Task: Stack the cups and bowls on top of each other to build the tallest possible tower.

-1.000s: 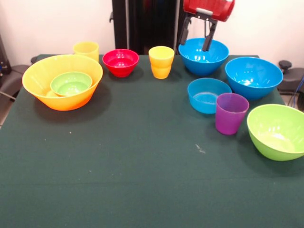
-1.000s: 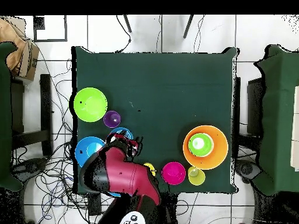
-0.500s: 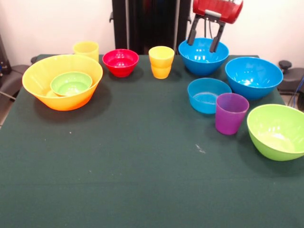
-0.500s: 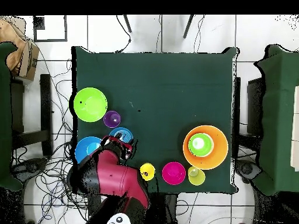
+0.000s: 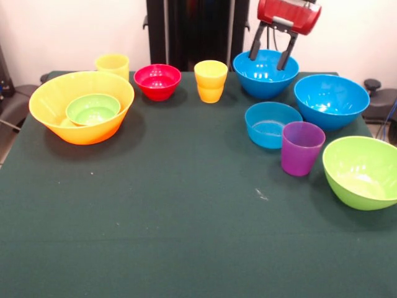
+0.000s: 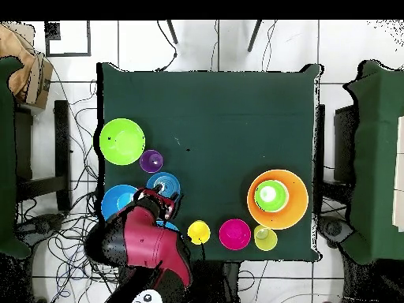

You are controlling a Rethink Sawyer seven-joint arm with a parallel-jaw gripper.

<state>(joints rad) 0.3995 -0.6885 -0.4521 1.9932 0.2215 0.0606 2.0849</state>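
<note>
front view: glossy small green bowl (image 5: 93,109) nests inside orange-yellow bowl (image 5: 80,105).

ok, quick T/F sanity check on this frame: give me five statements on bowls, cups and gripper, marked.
1. The small green bowl sits inside the orange-yellow bowl. True.
2. The gripper is shut on the purple cup. False: it is open and empty, above the shallow blue bowl; the cup stands untouched on the table.
3. The red bowl stands between two yellow cups. True.
4. The lime green bowl holds a blue bowl. False: it is empty.
5. The shallow blue bowl is stacked on the tower. False: it stands alone beside the purple cup.
</note>
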